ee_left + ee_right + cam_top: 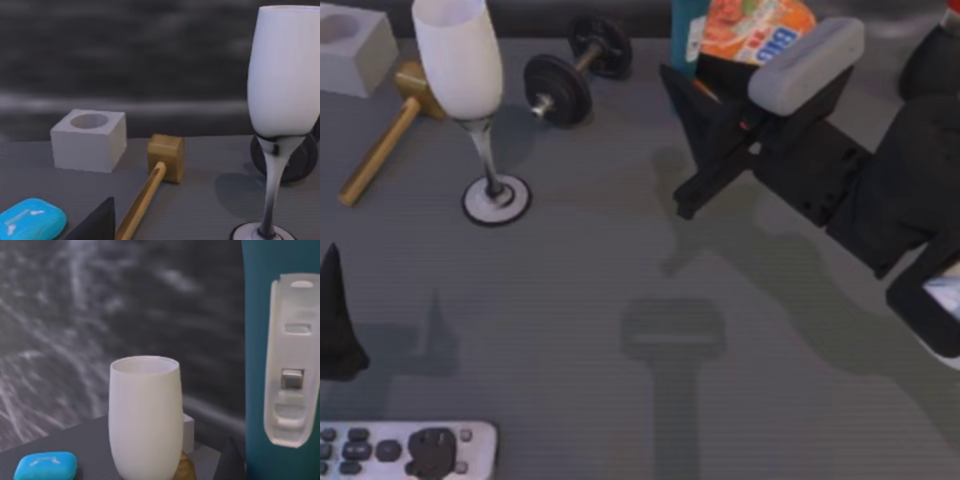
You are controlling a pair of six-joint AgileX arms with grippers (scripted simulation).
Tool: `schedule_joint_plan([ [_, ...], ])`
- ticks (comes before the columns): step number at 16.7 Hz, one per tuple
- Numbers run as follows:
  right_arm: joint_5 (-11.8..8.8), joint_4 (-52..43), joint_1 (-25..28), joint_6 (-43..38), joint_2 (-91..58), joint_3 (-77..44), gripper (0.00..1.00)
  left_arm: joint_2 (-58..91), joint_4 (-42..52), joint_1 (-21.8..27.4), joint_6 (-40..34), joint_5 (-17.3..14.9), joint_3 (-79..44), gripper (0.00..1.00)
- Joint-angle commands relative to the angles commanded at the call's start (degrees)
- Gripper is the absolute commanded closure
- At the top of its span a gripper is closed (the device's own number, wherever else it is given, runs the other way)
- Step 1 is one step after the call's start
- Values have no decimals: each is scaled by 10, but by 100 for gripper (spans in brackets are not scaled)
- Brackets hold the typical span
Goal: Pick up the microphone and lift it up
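The right arm reaches in from the top view's right side, and its right gripper (674, 140) hangs over the far right part of the grey table (610, 270). From here I cannot tell whether it is closed on anything. The small microphone with the teal-blue handle (683, 35) shows as a teal strip at the table's far edge, just beyond that gripper and right beside an orange printed packet (755, 30). In the right wrist view the handle (256, 365) fills one side, very close and upright, with its white switch patch (292, 360) facing the camera. Its head is out of sight. The left gripper (335, 320) sits as a dark point at the table's left edge, well apart from the microphone, and I cannot make out its state either. A tall white stemmed glass (460, 60) stands upright at the far left, with a golden mallet (382, 145) lying just beside it. Near these are a grey cube with a round hole (350, 50) and a black dumbbell (575, 70). A pale remote control (405, 450) lies at the near left edge.
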State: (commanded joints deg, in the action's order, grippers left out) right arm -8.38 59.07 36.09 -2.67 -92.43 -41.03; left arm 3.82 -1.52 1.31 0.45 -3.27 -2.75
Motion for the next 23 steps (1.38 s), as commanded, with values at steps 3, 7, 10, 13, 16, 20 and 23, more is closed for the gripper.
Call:
schedule_joint_plan([
  [3,0,0,0,0,0,0,100,92,-33,23,10,-64,-58,0],
  [7,0,0,0,0,0,0,100,273,-96,61,26,-175,-167,0],
  [10,0,0,0,0,0,0,100,415,-148,93,39,-263,-254,0],
  [13,0,0,0,0,0,0,100,544,-194,120,50,-342,-331,0],
  [16,0,0,0,0,0,0,100,638,-225,141,57,-400,-386,0],
  [20,0,0,0,0,0,0,100,687,-241,153,61,-432,-414,0],
  [23,0,0,0,0,0,0,100,687,-241,153,61,-432,-414,0],
])
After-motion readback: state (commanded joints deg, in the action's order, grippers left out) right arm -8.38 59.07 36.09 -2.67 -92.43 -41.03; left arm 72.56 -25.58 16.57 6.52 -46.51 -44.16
